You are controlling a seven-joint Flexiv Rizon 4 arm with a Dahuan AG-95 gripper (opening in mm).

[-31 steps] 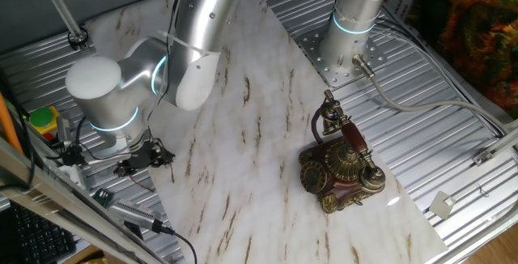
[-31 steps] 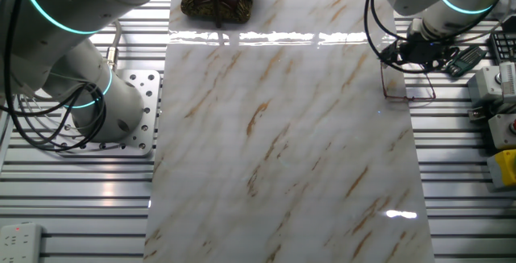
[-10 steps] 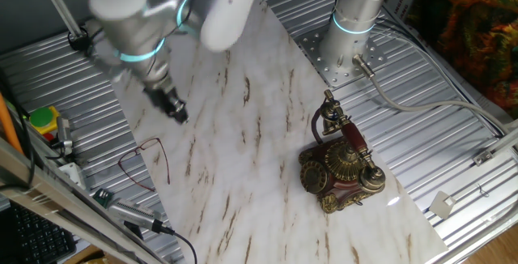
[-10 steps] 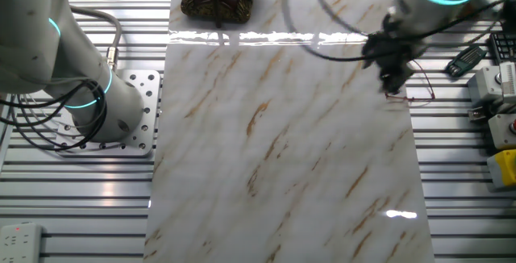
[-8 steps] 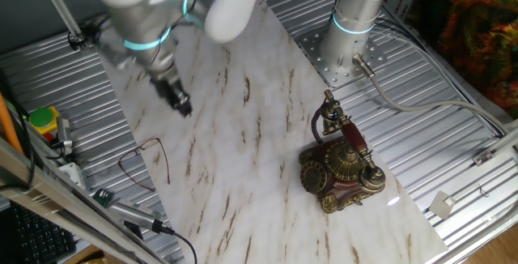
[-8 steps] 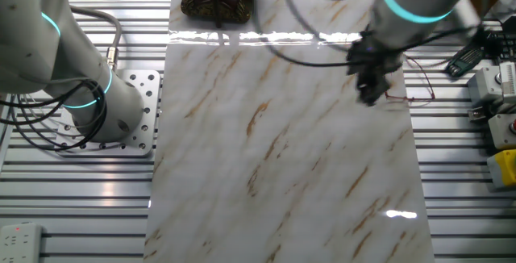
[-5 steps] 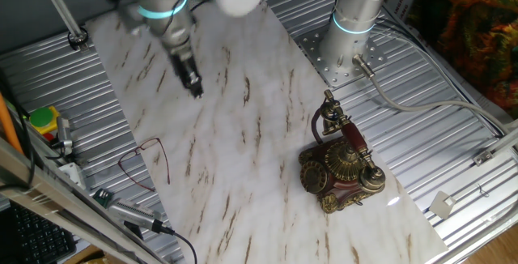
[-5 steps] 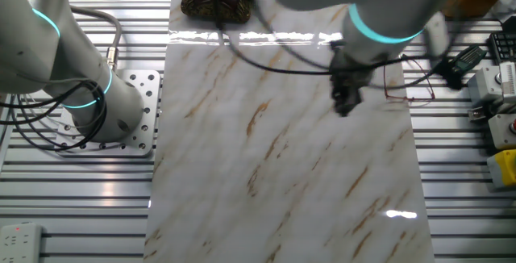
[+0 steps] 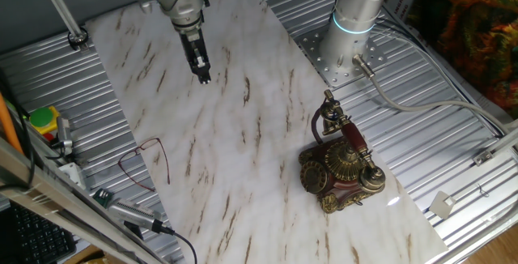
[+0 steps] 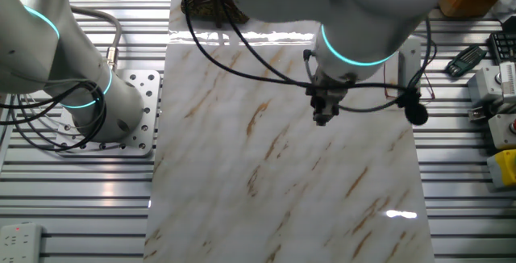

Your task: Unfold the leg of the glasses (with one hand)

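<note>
Glasses (image 9: 144,163) lie near the worktop (image 9: 243,134) edge in one fixed view, well apart from my pincer (image 9: 203,76), down and to the left of it in the picture, with one leg looking swung out from the frame. The pincer hangs over bare marble, pinching nothing; its tips are too small for me to tell whether they are spread or pressed together. The ornate telephone (image 9: 338,165) stands far off on its other side, no threat.

In the other fixed view the pincer (image 10: 322,118) points down at mid-worktop, and the glasses (image 10: 409,93) sit off to its right, partly behind a dark cable and plug. I judge the risks to be these: if the second leg needs opening, a return pass could snag that cable, or nudge the light wire frame over the nearby edge onto the ribbed metal.
</note>
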